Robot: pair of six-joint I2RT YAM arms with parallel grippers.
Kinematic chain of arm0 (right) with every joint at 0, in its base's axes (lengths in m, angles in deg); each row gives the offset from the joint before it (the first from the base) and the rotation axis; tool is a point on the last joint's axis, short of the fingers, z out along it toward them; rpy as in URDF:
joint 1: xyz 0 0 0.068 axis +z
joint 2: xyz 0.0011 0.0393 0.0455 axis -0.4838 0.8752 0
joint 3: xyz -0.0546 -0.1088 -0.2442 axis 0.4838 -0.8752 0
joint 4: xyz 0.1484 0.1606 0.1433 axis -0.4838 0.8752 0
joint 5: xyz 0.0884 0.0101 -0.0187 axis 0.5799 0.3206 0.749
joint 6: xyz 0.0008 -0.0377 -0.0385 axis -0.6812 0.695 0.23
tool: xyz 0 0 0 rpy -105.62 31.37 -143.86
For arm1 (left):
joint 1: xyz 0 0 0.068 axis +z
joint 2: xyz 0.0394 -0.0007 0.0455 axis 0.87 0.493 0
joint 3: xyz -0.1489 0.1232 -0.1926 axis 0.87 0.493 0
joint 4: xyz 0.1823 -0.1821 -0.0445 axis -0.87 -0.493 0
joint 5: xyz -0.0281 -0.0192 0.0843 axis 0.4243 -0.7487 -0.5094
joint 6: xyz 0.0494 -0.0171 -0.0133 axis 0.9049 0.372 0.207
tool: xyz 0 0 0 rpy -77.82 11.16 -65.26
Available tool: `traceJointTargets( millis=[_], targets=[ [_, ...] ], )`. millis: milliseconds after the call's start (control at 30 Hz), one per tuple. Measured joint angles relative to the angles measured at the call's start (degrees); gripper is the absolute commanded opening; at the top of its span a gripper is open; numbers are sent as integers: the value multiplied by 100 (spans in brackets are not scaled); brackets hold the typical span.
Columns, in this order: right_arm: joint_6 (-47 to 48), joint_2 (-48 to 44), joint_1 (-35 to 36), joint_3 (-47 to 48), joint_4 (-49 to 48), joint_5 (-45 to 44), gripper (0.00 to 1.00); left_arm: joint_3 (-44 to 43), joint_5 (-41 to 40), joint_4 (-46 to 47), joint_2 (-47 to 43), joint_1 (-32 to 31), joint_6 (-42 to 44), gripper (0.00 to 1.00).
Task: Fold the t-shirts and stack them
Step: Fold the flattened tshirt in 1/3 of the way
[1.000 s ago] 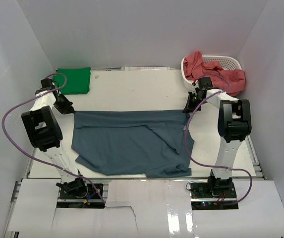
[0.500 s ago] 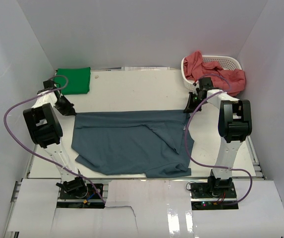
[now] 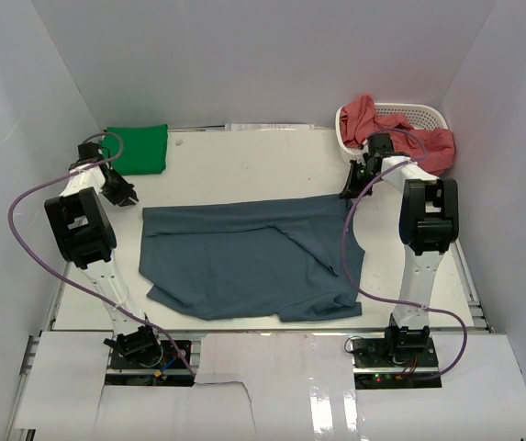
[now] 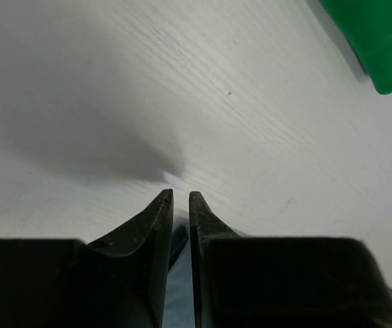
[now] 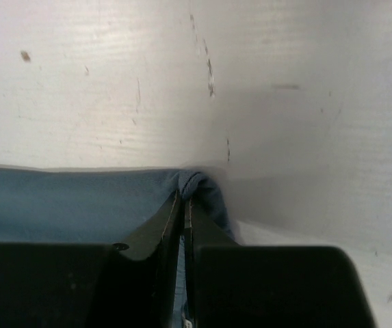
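The slate blue t-shirt [image 3: 244, 262] lies spread across the middle of the table, with a fold ridge running down its right half. My left gripper [image 3: 129, 198] is at its far left corner, jaws nearly together, with blue cloth [image 4: 178, 286] between them in the left wrist view [image 4: 180, 197]. My right gripper [image 3: 345, 193] is shut on the far right corner, where the cloth [image 5: 59, 198] bunches at the fingertips [image 5: 184, 198]. The bright green t-shirt [image 3: 139, 149] lies folded at the far left and also shows in the left wrist view [image 4: 380, 41]. Salmon red t-shirts [image 3: 362, 116] spill from the basket.
The white perforated basket [image 3: 414, 112] stands at the far right corner, close behind my right arm. White walls close in the table on three sides. Purple cables loop beside both arms. Bare white table lies between the blue shirt's far edge and the back wall.
Both grippers have moved toward the back wall, and the blue shirt has slid with them, away from the near edge. Its far edge now sits higher on the right.
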Motion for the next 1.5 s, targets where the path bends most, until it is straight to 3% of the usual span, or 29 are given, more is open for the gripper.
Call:
traceJointTargets(
  millis=[233, 267, 300, 367, 400, 567, 700, 833, 967, 1167, 1500],
  targets=[
    [-55, 474, 2, 734, 129, 35, 9, -162, 11, -15, 297, -11, -61, 27],
    [-61, 553, 0, 872, 162, 50, 26, -227, 15, -13, 332, -13, -66, 27],
    [-92, 619, 0, 977, 175, 79, 37, -306, 17, -13, 365, -15, -79, 28],
    [-122, 686, 4, 1132, 164, 173, 54, -391, 22, 9, 385, -20, -94, 33],
    [-133, 691, 9, 1145, 151, 247, 55, -417, 31, 4, 378, -22, -114, 36],
    [-98, 623, 26, 1106, 94, 284, 59, -365, 98, 52, 160, -57, -192, 41],
    [-26, 278, 50, 708, -90, 140, 60, -39, 164, 138, -601, -251, -177, 44],
    [92, -612, 149, -63, -304, -133, 61, 146, 219, 304, -1617, -1010, -101, 45],
    [210, -1729, 396, -798, -546, -269, 65, 190, 533, 678, -2164, -2159, -103, 45],
    [372, -2428, 778, -1263, -800, 42, 64, 297, 968, 962, -1674, -3274, -334, 45],
    [535, -1672, 927, -1869, -861, 881, 60, 184, 1510, 1147, -138, -3644, -890, 46]
  ],
)
